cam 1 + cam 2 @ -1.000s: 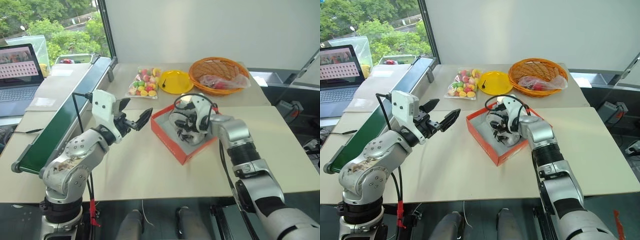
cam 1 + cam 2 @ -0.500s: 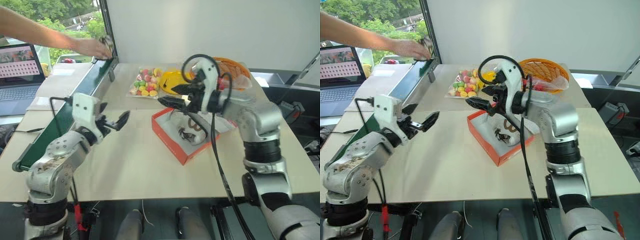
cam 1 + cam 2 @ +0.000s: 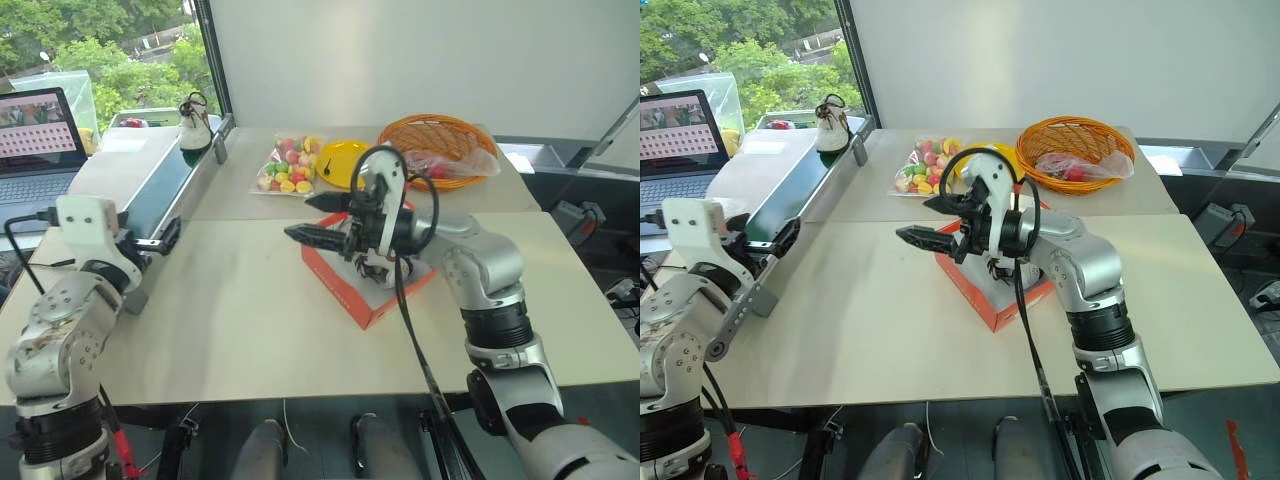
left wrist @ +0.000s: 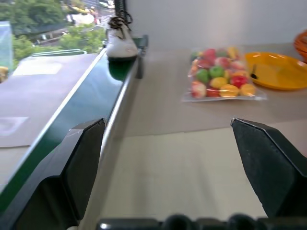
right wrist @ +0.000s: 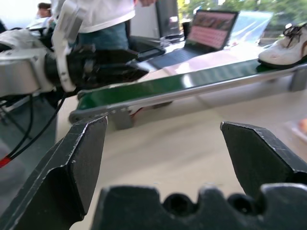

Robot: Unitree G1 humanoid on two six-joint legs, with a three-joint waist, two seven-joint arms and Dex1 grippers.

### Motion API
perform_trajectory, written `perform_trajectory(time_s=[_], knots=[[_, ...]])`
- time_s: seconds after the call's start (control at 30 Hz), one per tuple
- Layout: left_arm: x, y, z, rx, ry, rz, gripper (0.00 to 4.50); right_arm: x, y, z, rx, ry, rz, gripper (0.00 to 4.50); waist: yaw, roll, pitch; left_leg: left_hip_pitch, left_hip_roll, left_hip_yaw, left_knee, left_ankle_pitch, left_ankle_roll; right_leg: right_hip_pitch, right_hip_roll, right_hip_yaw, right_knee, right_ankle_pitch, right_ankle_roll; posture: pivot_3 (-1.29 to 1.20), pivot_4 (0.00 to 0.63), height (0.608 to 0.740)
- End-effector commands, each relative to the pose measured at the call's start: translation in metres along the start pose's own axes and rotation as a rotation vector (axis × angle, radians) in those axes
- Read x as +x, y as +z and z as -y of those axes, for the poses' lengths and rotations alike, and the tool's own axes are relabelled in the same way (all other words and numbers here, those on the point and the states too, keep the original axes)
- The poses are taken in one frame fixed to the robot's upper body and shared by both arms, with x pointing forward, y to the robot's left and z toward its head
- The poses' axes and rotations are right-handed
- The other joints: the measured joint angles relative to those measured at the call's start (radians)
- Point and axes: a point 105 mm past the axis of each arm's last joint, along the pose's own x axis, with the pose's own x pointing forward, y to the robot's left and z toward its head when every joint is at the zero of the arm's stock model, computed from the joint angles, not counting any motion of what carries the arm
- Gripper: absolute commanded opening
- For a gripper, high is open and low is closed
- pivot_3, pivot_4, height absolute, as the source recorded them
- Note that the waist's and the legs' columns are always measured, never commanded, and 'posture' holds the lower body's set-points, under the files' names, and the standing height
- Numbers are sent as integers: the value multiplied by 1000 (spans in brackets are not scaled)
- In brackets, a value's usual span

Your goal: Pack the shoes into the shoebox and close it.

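One cream shoe (image 3: 192, 122) with dark laces stands at the far end of the green conveyor belt (image 3: 160, 195); the left wrist view has it ahead (image 4: 120, 41). A second shoe (image 3: 378, 268) lies inside the red-orange shoebox (image 3: 338, 282), partly hidden by my right arm. My right gripper (image 3: 300, 217) hovers open above the box's left edge, pointing left with nothing between its fingers. Over the belt's near end my left gripper (image 3: 165, 237) stands open and empty, aimed along the belt toward the far shoe.
A bag of coloured sweets (image 3: 288, 165), a yellow plate (image 3: 350, 160) and an orange wicker basket (image 3: 438, 148) sit at the back of the table. A laptop (image 3: 38, 130) stands at the far left. A person (image 5: 96, 17) stands beyond the belt.
A person's hand set a shoe on the belt's far end and withdrew. My left gripper swung left to the belt. My right gripper rose out of the shoebox and turned to point left.
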Motion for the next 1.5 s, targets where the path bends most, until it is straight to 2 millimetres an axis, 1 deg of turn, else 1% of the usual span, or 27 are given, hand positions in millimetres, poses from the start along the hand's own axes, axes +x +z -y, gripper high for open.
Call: perform_trajectory(time_s=[0.03, 0.2, 0.4, 0.47, 0.57, 0.77, 0.83, 1.07, 1.27, 1.5], knots=[[-8, 0, -27, 13, 87, 9, 4500, 5, 8, -3, -111, 4, 36, 4456, -2, 0, 0, 1, 0, 0, 0, 0, 0, 0, 0, 0, 0, 0, 0, 0, 150, 740], [-10, -10, -43, -19, 121, -5, 4500, 9, -1, -3, -140, 7, 18, 4456, 0, 0, 0, 1, 0, 0, 0, 0, 0, 0, 0, 0, 0, 0, 0, 0, 150, 740], [-7, -24, -64, -31, 165, -49, 4500, 10, -5, -7, -151, 11, 10, 4456, 1, 0, 0, 1, 0, 0, 0, 0, 0, 0, 0, 0, 0, 0, 0, 0, 150, 740], [-4, -27, -70, -23, 175, -70, 4500, 10, -6, -8, -147, 9, 10, 4456, 1, 0, 0, 1, 0, 0, 0, 0, 0, 0, 0, 0, 0, 0, 0, 0, 150, 740], [4, -24, -78, -24, 165, -81, 4500, 9, -8, -11, -139, 6, 9, 4456, 1, 0, 0, 1, 0, 0, 0, 0, 0, 0, 1, 0, 1, 0, 0, 0, 150, 740], [17, -26, -78, 1, 108, -126, 4500, 10, -11, -13, -130, 5, 7, 4456, 0, 0, 0, 1, 0, 0, 0, 0, 0, 0, 0, 0, 1, 0, 0, 0, 150, 740], [21, -26, -78, -23, 95, -131, 4500, 10, -12, -13, -128, 3, 5, 4456, 0, 0, 0, 1, 0, 0, 0, 0, 0, 0, 0, 0, 1, 0, 0, 0, 150, 740], [28, -28, -77, -6, 68, -144, 4500, 9, -13, -13, -139, -5, -8, 4456, -1, 0, 0, 1, 0, 0, 0, 0, 0, -1, 0, 0, 1, 0, 0, 0, 150, 740], [33, -25, -74, -12, 57, -133, 4500, 8, -13, -13, -139, -8, -10, 4456, -1, 0, 0, 1, 0, 0, 0, 0, 0, -1, 0, 0, 1, 0, 0, 0, 150, 740], [32, -25, -87, -23, 118, -132, 4500, 7, -15, -12, -140, -15, -27, 4456, -2, 0, 0, 1, 0, 0, 0, 0, 0, -1, 0, 0, 1, 0, 0, 0, 150, 740]])
